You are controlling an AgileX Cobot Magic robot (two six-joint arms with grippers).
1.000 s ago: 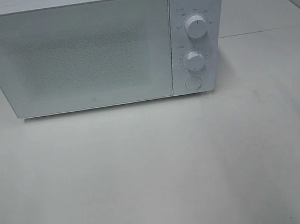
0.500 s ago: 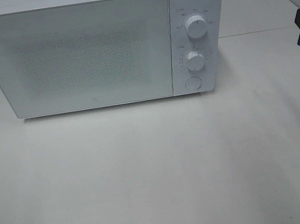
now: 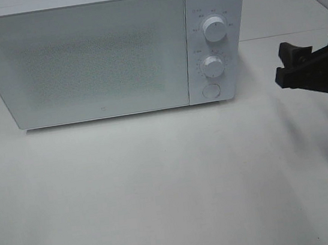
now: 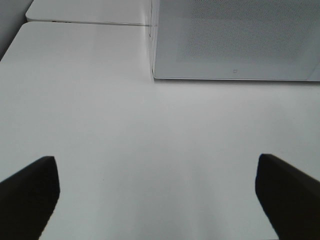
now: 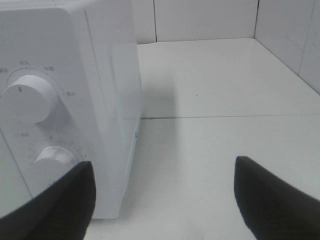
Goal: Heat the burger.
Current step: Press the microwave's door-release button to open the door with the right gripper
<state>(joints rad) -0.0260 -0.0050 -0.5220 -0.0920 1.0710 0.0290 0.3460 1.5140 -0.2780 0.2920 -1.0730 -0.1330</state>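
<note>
The burger is out of view in every frame. A white microwave stands at the back of the table with its door shut. My right gripper hangs open and empty at the right, level with the microwave's control panel and apart from it. The right wrist view shows the gripper with its dark fingers spread, beside the microwave's right corner. My left gripper shows only in the left wrist view, open over bare table in front of the microwave, holding nothing.
The control panel carries an upper knob, a lower knob and a round button. The white table stretches in front. A tiled wall rises behind, and a table seam runs to the microwave's right.
My right gripper has come into the exterior view from the right edge and moved left toward the microwave's control panel. The microwave has not moved.
</note>
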